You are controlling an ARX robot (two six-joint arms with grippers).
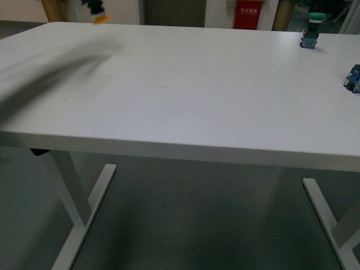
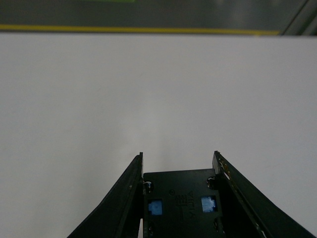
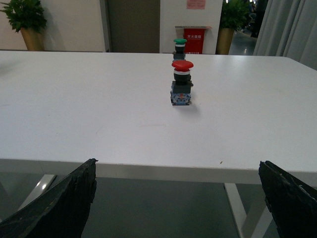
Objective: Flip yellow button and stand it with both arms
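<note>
1. Because the left wrist view shows a dark contact block clamped between the two fingers of the left gripper (image 2: 178,157), we take it that this gripper has the yellow button (image 2: 181,203) in hand, its jaws closed down to the width of the block.
2. From the front view we find the yellow button (image 1: 101,18) at the far left, orange cap lowermost. It appears to hang clear of the table (image 1: 180,101), but it is small and sits at the picture's edge, so we cannot be sure. The left arm (image 1: 50,73) casts a dark, blurred shadow across the left of the tabletop.
3. We see the right gripper (image 3: 177,163) spread wide with nothing between its fingers, low by the near edge of the table.
4. We note the red button (image 3: 181,84) and the green button (image 3: 180,45) standing upright, caps up, toward the far right; neither is part of the job.
5. We judge the task partly done: the pick-up is made, but the yellow button is not standing on the table, and the right arm has no share in it yet.
6. What is left, as we reckon it, is to bring the two grippers together, turn the button cap up between them, set its block on the table and let go.
</note>
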